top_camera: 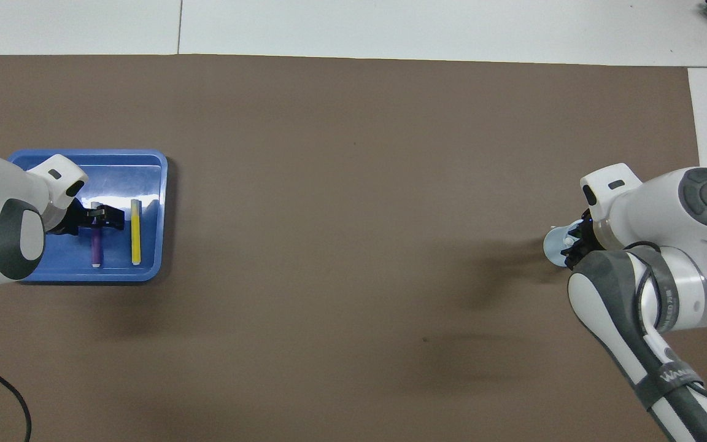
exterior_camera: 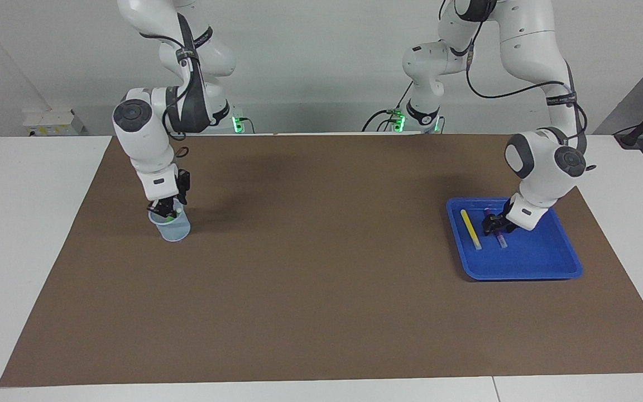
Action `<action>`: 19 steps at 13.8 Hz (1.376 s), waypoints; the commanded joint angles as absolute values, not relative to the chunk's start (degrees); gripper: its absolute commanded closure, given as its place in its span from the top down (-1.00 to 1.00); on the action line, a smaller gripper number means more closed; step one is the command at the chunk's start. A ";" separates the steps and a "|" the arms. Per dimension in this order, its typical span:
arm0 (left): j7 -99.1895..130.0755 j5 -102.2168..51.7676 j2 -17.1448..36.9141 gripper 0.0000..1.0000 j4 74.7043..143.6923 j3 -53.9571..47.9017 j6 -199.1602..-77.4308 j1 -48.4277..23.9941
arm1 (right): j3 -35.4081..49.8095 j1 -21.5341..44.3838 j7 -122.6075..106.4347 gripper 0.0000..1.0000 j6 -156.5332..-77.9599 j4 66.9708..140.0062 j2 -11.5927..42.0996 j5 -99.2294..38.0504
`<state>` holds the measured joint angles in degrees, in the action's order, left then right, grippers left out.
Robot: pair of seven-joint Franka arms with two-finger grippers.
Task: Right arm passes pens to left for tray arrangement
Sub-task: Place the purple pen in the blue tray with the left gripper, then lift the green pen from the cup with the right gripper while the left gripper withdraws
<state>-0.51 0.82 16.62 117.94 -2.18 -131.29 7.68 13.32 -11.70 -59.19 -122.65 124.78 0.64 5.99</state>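
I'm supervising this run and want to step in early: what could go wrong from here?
1. The left gripper is low in the blue tray, right at the purple pen; lifting away could drag it or knock the yellow pen lying just beside it.
2. The right gripper reaches into the small pale cup for the green pen. The cup looks light, so a pull may tip or lift it.

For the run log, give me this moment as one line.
left gripper: low in blue tray, at purple pen | yellow pen: lying in tray | right gripper: in pale cup, at green pen
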 commanded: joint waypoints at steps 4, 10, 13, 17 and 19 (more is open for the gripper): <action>8.53 1.14 16.35 1.00 112.96 -2.37 -125.63 5.36 | 13.89 -12.83 -59.24 -1.00 -123.49 124.11 1.58 7.03; 8.44 -2.10 14.42 1.00 105.92 -2.72 -114.18 5.19 | 14.06 -9.77 -61.70 -1.00 -117.17 110.41 4.39 11.51; 8.70 -2.81 12.58 1.00 104.33 -3.60 -111.89 5.19 | 14.15 -5.64 -60.65 -1.00 -113.49 106.71 4.31 13.10; 13.60 -7.19 8.19 1.00 104.41 -3.96 -106.80 5.27 | 14.15 -1.85 -49.24 -1.00 -99.00 99.86 4.22 12.05; 16.95 -9.84 5.81 1.00 104.33 -4.48 -104.34 5.01 | 14.24 -1.76 -41.09 -1.00 -95.46 98.79 4.39 5.41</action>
